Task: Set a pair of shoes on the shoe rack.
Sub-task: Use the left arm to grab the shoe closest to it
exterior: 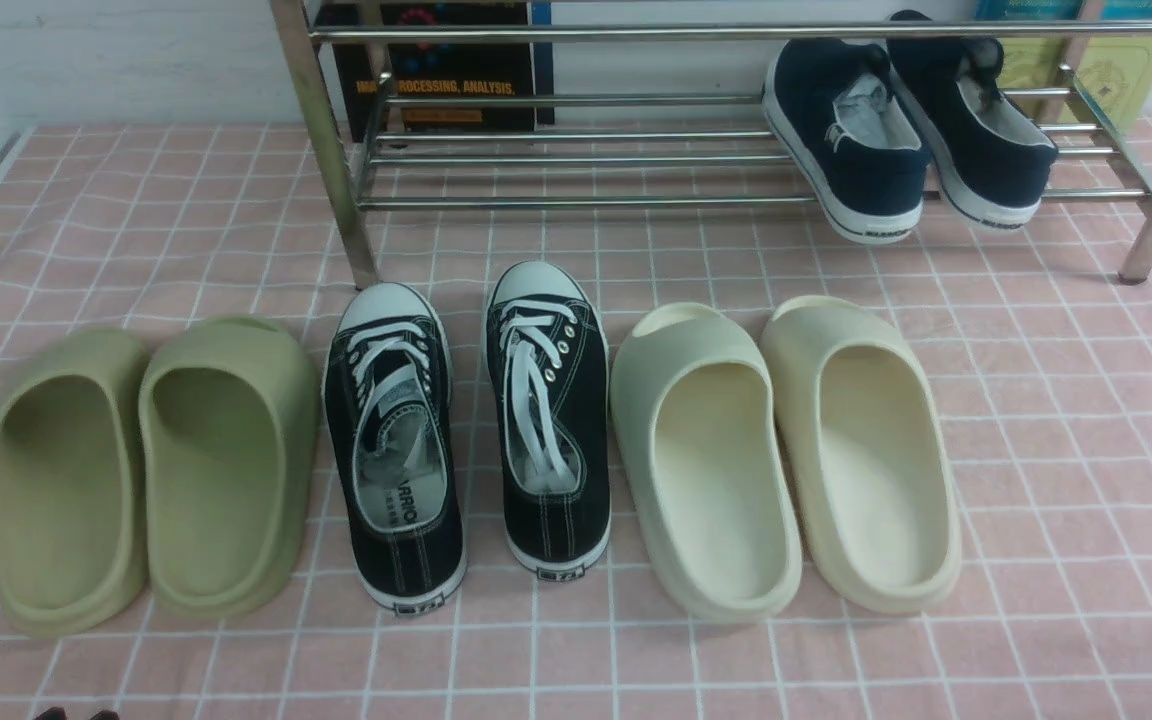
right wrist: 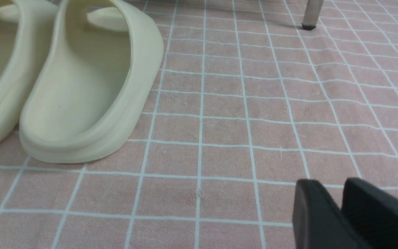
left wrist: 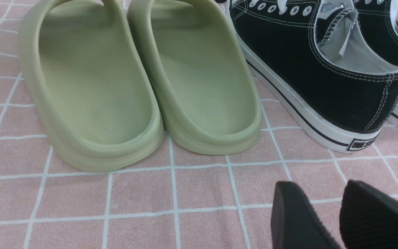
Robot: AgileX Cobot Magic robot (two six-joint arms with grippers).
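Black sneakers point(exterior: 546, 480), white laces and toe caps; left gripper point(left wrist: 320, 190) and right gripper point(right wrist: 337, 188) ajar, empty.

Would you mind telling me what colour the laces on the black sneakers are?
The laces are white; the front view shows them best.

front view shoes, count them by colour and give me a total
olive slides: 2
black canvas sneakers: 2
cream slides: 2
navy slip-ons, on the shoe rack: 2
total: 8
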